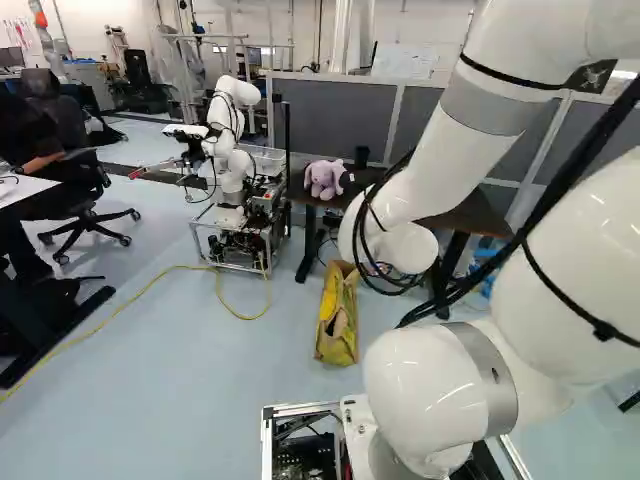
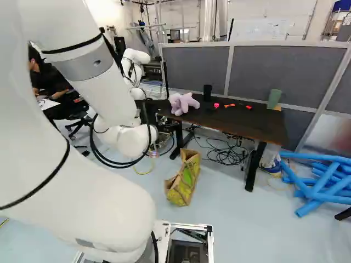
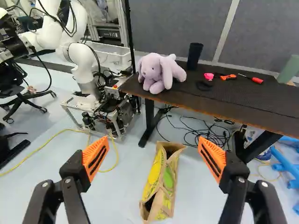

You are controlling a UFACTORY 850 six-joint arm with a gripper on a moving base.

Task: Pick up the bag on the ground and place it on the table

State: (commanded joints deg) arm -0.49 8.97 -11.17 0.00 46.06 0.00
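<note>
While the jaws stand wide, floor (image 3: 119, 196) flanks the bag (image 3: 156, 174) along both edges.

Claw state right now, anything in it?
Claw: open, holding nothing; the bag is on the floor ahead of it, ungripped.

Bright, even light, soft shadows, glints on the white arm (image 1: 425, 385)

This is a robotics lab I'm standing in, by the look of it: another robot (image 3: 83, 65) rises from a metal frame crammed with electronics (image 3: 122, 112). Grey partitions (image 2: 285, 71), a whiteboard (image 1: 405, 60) and tangled black cables (image 2: 226, 155) under a dark surface (image 2: 236, 123) fit that.
</note>
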